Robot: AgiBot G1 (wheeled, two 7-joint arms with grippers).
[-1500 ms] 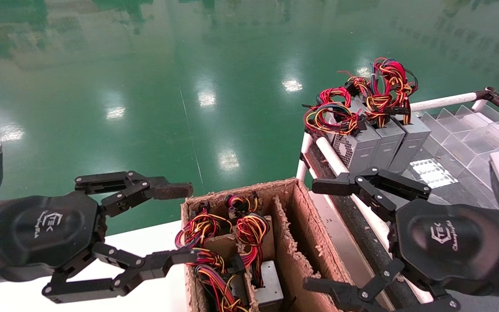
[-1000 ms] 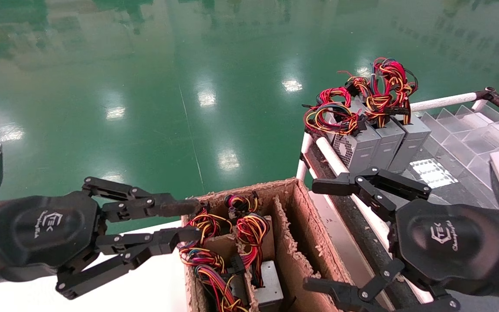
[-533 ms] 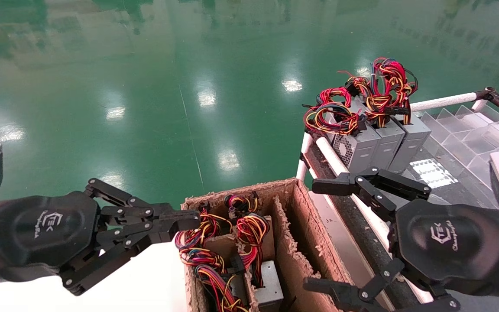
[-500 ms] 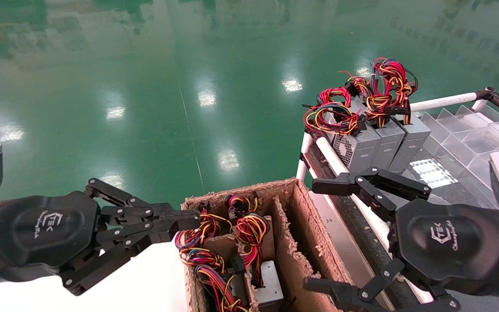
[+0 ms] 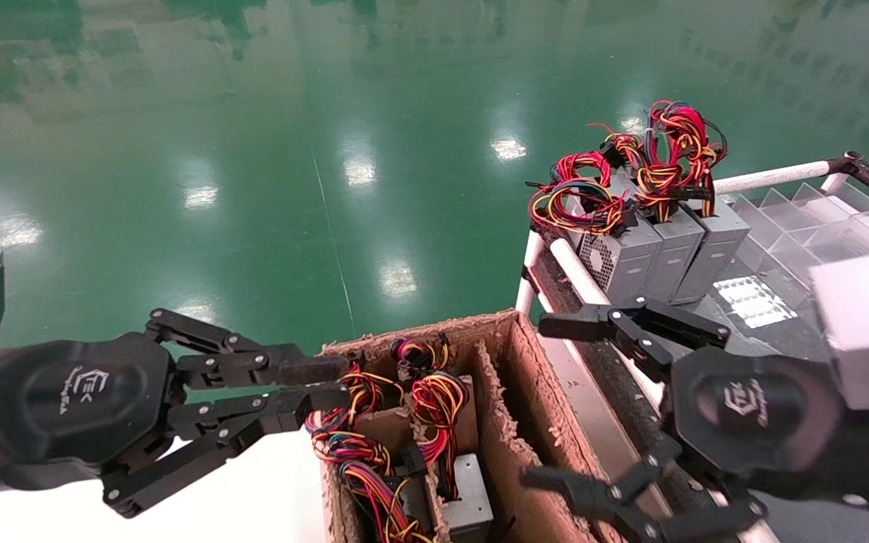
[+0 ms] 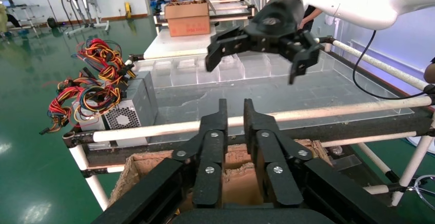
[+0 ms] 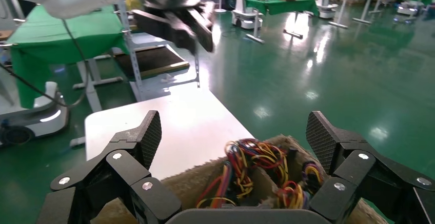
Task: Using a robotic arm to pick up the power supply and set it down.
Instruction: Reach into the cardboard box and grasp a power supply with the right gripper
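Observation:
Several grey power supplies with red, yellow and black wire bundles stand in a brown cardboard box (image 5: 525, 362); one metal case (image 5: 466, 490) shows under the wire loops (image 5: 434, 400), and the wires (image 7: 256, 167) also appear in the right wrist view. Three more power supplies (image 5: 653, 256) stand side by side on the rack at the right, one of them (image 6: 128, 108) showing its grille. My left gripper (image 5: 333, 382) (image 6: 235, 114) hovers at the box's left rim, fingers a narrow gap apart, holding nothing. My right gripper (image 5: 551, 403) (image 7: 235, 131) hangs wide open and empty over the box's right side.
A white pipe rail (image 5: 578, 271) borders the rack right of the box. Clear acrylic dividers (image 5: 819, 226) stand to the right of the three units. A white table (image 5: 253, 498) lies left of the box. Green floor lies beyond.
My left gripper went from wide open to shut at the box's left rim, then parted a little. My right gripper shifted slightly left toward the box, still wide open.

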